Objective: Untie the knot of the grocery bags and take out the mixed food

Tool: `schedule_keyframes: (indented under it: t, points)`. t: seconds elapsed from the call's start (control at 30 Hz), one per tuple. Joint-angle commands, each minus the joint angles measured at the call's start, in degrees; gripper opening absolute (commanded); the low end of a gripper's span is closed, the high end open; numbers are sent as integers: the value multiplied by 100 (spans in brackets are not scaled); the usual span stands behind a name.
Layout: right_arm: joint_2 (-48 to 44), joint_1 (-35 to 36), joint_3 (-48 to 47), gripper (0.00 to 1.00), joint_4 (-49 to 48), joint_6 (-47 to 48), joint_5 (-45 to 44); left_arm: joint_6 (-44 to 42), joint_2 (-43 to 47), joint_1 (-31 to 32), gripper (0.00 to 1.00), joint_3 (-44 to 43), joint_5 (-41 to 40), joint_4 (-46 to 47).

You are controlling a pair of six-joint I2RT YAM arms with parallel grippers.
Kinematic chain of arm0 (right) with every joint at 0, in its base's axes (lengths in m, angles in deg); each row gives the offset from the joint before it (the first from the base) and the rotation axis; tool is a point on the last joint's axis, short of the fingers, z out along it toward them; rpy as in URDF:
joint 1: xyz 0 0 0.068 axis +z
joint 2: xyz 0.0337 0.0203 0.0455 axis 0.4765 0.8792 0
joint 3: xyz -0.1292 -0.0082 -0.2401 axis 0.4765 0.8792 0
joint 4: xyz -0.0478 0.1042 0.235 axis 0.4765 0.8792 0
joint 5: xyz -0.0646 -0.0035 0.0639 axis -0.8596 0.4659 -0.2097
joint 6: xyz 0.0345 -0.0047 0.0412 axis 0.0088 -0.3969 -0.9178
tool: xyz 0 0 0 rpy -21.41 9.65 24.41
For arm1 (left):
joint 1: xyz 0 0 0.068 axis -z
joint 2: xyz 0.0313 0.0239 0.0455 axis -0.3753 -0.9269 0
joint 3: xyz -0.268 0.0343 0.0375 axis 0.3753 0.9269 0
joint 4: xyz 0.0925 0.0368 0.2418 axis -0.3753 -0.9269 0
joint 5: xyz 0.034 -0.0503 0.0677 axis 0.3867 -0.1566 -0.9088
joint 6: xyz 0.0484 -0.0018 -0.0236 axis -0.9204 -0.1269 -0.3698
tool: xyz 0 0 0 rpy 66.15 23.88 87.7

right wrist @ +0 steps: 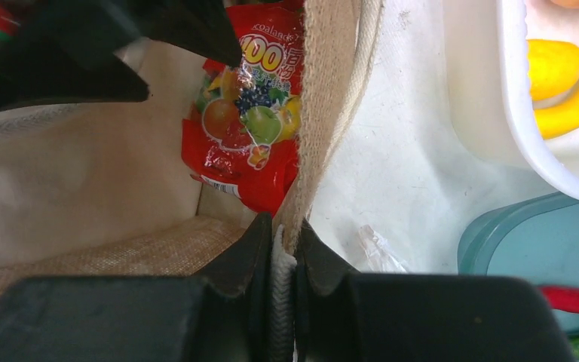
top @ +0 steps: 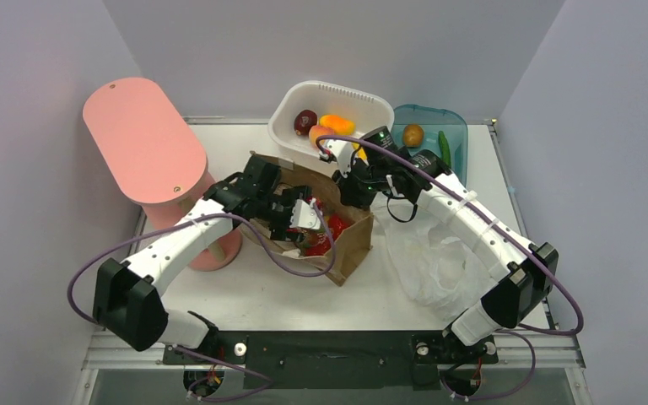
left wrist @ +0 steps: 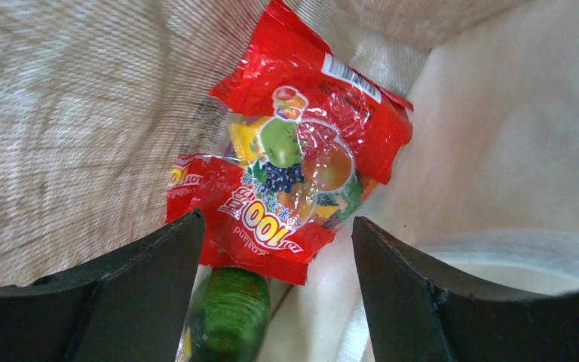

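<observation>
A white crinkly plastic grocery bag (top: 434,257) lies slack on the table at the right, with no gripper on it. My left gripper (top: 304,221) reaches into the brown woven bag (top: 346,245). In the left wrist view it (left wrist: 277,220) is open just above a red fruit-candy packet (left wrist: 301,166), with a green bottle (left wrist: 230,313) lying under the packet. My right gripper (top: 343,181) is shut on the brown bag's rim (right wrist: 324,113) and its white strap (right wrist: 283,264). The packet (right wrist: 245,128) also shows in the right wrist view. A green cucumber (top: 444,145) lies in the teal tray.
A white basket (top: 363,101) at the back holds a dark red fruit (top: 305,121) and orange-yellow fruits (top: 337,124). The teal tray (top: 460,126) also holds a brown round fruit (top: 413,134). A pink stand (top: 143,139) rises at the left.
</observation>
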Motion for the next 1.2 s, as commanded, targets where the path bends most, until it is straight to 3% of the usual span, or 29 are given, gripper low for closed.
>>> schedule_keyframes:
  t: [0.0, 0.33, 0.6, 0.67, 0.7, 0.77, 0.8, 1.17]
  points:
    - [-386, -8, 48, 0, -388, 361, 283, -897, -563, 135, 70, -273, -390, 210]
    - [-235, -81, 169, 0, -385, 415, 302, -1806, -2491, 206, 71, -821, -290, -185]
    - [95, -488, 108, 0, -380, 288, 444, -1885, -3620, 346, 71, -1075, -1023, 9]
    - [165, -586, 88, 0, -386, 283, 452, -1685, -3616, 391, 59, -976, -1151, 421]
    - [182, -653, 67, 0, -381, 282, 451, -1583, -3598, 371, 35, -971, -1066, 516]
    - [267, -741, 13, 0, -379, 262, 468, -1266, -3506, 357, 4, -1061, -891, 716]
    - [315, -766, -18, 0, -375, 251, 462, -1058, -3414, 348, 0, -1093, -797, 832]
    - [314, -1275, -22, 0, -280, 351, 256, 1283, -1521, -27, 0, -1287, 722, 1527]
